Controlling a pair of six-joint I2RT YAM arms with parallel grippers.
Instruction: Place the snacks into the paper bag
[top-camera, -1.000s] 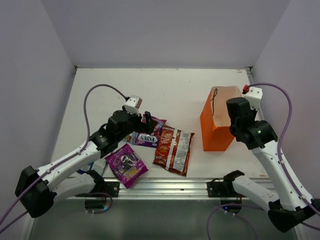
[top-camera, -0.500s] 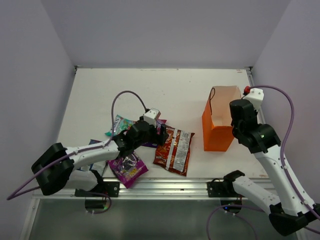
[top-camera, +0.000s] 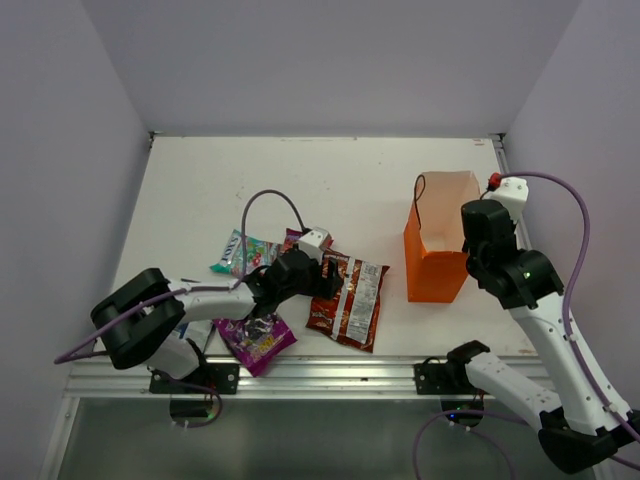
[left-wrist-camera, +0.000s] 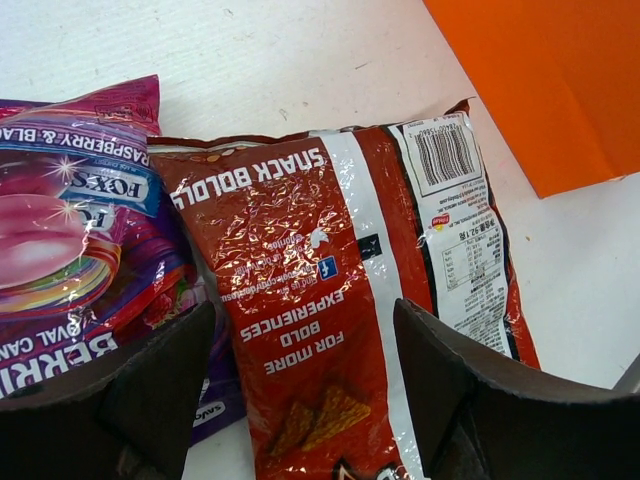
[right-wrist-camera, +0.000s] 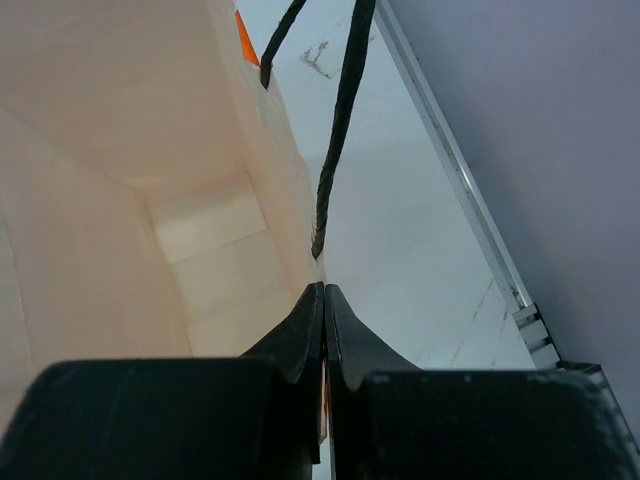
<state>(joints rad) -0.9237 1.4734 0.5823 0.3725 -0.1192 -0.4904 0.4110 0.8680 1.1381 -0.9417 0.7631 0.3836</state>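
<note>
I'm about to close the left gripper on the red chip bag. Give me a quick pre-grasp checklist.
1. Left gripper open: ok.
2. Red chip bag between its fingers: ok.
3. FOX'S packet clear of the grasp: not ok, one finger hangs over its edge.
4. Right gripper shut on the paper bag wall: ok.
5. Bag upright, mouth open: ok.
6. Bag interior free of packets: ok in the right wrist view.

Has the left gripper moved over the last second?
Yes. The left gripper has shifted right and toward the table's near edge, ending over the red chip bag, which stayed put.
</note>
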